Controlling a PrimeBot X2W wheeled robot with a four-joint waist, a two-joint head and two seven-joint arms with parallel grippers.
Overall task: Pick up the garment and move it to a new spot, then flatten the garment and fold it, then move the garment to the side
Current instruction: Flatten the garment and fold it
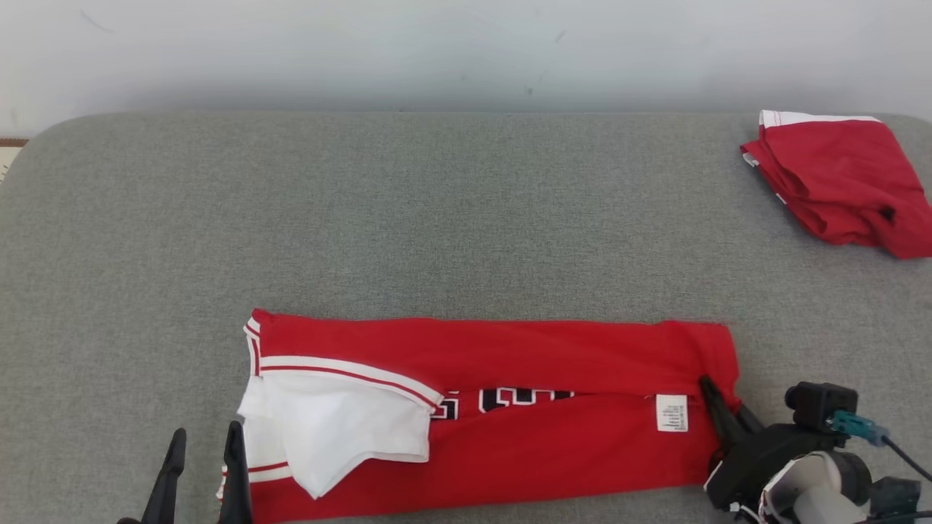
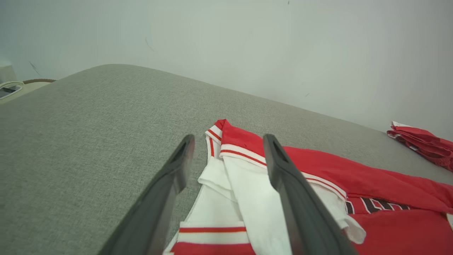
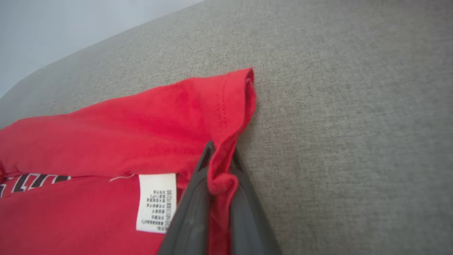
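So the garment point(image 1: 510, 364) lies along the near edge of the grey surface point(image 1: 437, 218), a red jersey already doubled lengthwise into a long strip. Both long edges meet down the middle, with a sliver of black lettering showing in the seam.

The right gripper point(image 1: 723, 405) is clenched on the hem at the strip's right end, just past the white label point(image 1: 671, 413). In the right wrist view a ridge of red cloth is pinched up between its two fingers. That hold looks meant to drag the strip to the right.

The left gripper point(image 1: 206, 431) is released, fingers spread, and holds nothing. It hovers at the strip's left end, with one finger over the trim and the other off the cloth. A loose white panel point(image 1: 342, 429) flops across the red there, so that end looks less tidy. I'd guess the left gripper is lining up for a matching pinch or for pinning that end down.

Away at the far right corner sits a red bundle point(image 1: 837, 182), well apart, probably marking where finished pieces go. To my eye shifting the folded strip to the right is the step in hand, and moving aside is not yet done.
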